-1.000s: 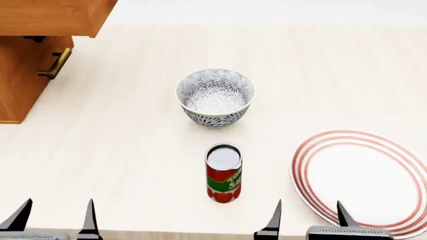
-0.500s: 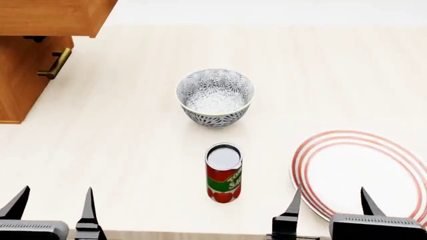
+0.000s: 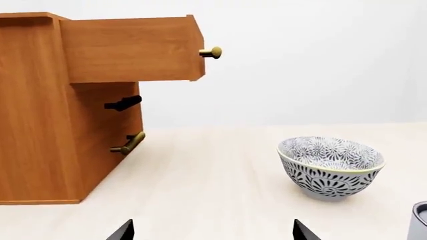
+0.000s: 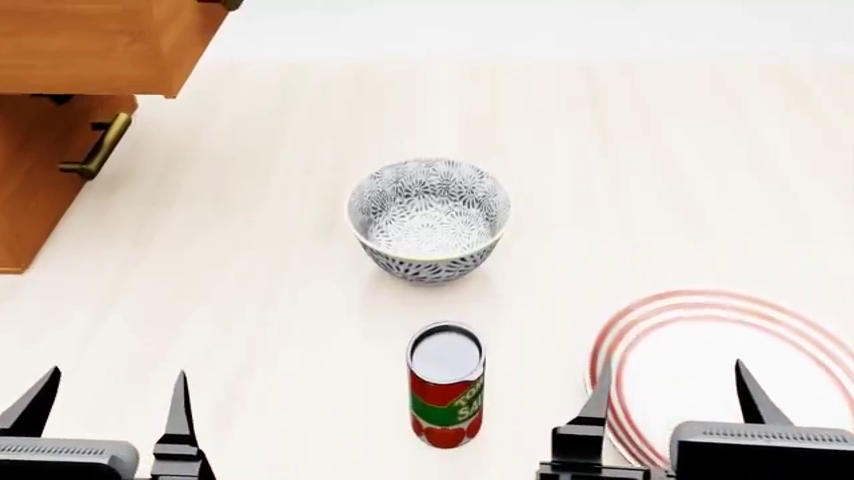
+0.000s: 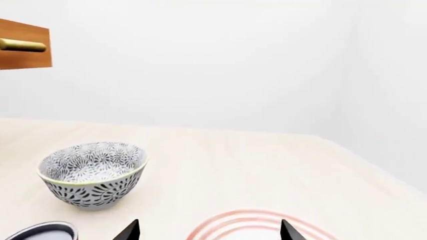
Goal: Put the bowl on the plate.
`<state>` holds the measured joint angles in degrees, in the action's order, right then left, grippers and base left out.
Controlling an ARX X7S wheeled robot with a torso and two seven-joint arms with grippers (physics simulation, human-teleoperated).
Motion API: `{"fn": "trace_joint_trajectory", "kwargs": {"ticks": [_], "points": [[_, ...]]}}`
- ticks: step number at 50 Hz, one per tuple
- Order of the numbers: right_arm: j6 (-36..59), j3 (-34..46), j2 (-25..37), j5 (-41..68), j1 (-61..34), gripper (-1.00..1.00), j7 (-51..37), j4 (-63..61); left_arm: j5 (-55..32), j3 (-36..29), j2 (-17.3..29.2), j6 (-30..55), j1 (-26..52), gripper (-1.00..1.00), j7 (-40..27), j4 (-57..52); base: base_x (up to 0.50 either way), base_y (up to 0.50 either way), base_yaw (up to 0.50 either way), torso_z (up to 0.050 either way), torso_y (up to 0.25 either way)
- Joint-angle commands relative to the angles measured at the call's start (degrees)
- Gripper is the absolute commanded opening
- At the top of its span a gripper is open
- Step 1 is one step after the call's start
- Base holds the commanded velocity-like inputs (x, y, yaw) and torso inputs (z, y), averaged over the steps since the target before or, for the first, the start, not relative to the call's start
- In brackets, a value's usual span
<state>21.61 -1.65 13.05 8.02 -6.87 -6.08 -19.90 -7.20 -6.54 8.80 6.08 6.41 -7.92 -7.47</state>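
The bowl (image 4: 429,220) (image 3: 330,168) (image 5: 93,173), white with a grey-blue floral pattern, stands upright in the middle of the table. The red-ringed plate (image 4: 727,375) (image 5: 257,226) lies flat at the near right. My right gripper (image 4: 675,395) (image 5: 208,231) hovers open over the plate's near-left rim, nothing between its fingers. My left gripper (image 4: 107,405) (image 3: 212,231) is open and empty at the near left, well short of the bowl.
A red-green can (image 4: 445,383) stands upright between the bowl and the table's front edge, left of the plate. A wooden cabinet (image 4: 74,110) (image 3: 67,110) with an open drawer and brass handles occupies the far left corner.
The head view has shifted, so everything sits lower in the picture. The right gripper has moved slightly right and forward over the plate's edge. The left gripper has moved slightly forward.
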Motion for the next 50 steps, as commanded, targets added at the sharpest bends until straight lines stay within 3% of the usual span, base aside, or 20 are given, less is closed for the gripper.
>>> {"fn": "trace_joint_trajectory", "kwargs": {"ticks": [1, 50], "points": [[0.3, -0.2, 0.5, 0.4, 0.4, 1.0, -0.4, -0.7, -0.4, -0.5, 0.5, 0.2, 0.0, 1.0, -0.5, -0.5, 0.16, 0.0, 0.0, 0.0, 0.0], [0.2, -0.1, 1.6, 2.2, 1.1, 1.0, -1.2, -1.0, -1.4, -2.1, 2.1, 0.2, -0.1, 1.0, -2.2, -1.6, 0.16, 0.0, 0.0, 0.0, 0.0]]}}
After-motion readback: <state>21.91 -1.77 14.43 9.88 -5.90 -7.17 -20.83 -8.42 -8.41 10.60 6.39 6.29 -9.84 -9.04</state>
